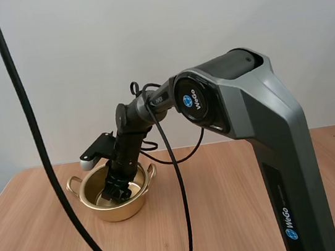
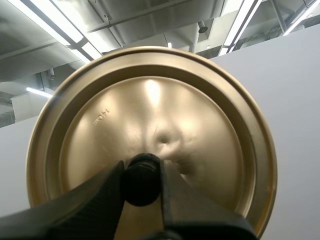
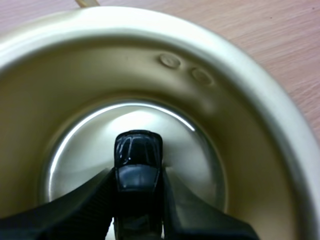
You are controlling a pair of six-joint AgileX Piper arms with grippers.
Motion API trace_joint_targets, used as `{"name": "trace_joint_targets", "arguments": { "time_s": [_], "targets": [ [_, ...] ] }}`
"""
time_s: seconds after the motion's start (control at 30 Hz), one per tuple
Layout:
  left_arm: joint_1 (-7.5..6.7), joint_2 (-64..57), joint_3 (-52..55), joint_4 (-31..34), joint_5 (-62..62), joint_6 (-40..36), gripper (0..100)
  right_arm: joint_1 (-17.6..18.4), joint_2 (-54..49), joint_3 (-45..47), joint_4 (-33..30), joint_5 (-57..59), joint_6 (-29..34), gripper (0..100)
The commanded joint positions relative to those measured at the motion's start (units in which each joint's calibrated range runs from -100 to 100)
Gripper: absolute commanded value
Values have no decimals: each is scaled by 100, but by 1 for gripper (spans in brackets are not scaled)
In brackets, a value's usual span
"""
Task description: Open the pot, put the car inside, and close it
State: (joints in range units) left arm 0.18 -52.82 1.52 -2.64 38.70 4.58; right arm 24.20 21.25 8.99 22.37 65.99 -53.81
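A gold pot (image 1: 118, 208) stands open on the wooden table. My right gripper (image 1: 117, 190) reaches down inside it. In the right wrist view the fingers (image 3: 95, 197) pinch a small black toy car (image 3: 137, 167) just above the pot's shiny floor (image 3: 190, 150); I cannot tell if the car touches it. In the left wrist view my left gripper (image 2: 142, 187) is shut on the black knob (image 2: 142, 179) of the gold lid (image 2: 150, 130), held up in the air with its top face toward the camera.
The pot sits toward the back left of the wooden table (image 1: 230, 216). My right arm's large grey base (image 1: 279, 166) rises at the right. Bare tabletop lies around the pot.
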Motion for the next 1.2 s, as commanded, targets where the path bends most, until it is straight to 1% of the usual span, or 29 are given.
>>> {"name": "trace_joint_targets", "arguments": {
  "time_s": [0.0, 0.07, 0.13, 0.7, 0.8, 0.83, 0.87, 0.97, 1.03, 1.17],
  "targets": [
    [-3, -1, 1, -6, 11, 1, 0, 3, 5, 10, 1, -1, -4, 6],
    [-3, -1, 1, -6, 11, 1, 0, 3, 5, 10, 1, -23, -4, 15],
    [-3, -1, 1, -6, 11, 1, 0, 3, 5, 10, 1, -56, -4, 19],
    [-3, -1, 1, -6, 11, 1, 0, 3, 5, 10, 1, -62, -4, 20],
    [-3, -1, 1, -6, 11, 1, 0, 3, 5, 10, 1, -62, -4, 23],
    [-3, -1, 1, -6, 11, 1, 0, 3, 5, 10, 1, -62, -4, 30],
    [-3, -1, 1, -6, 11, 1, 0, 3, 5, 10, 1, -62, -4, 39],
    [-3, -1, 1, -6, 11, 1, 0, 3, 5, 10, 1, -62, -4, 56],
    [-3, -1, 1, -6, 11, 1, 0, 3, 14, 10, 1, -62, -4, 60],
    [-3, -1, 1, -6, 11, 1, 0, 3, 14, 10, 1, -62, -4, 60]
  ]
}}
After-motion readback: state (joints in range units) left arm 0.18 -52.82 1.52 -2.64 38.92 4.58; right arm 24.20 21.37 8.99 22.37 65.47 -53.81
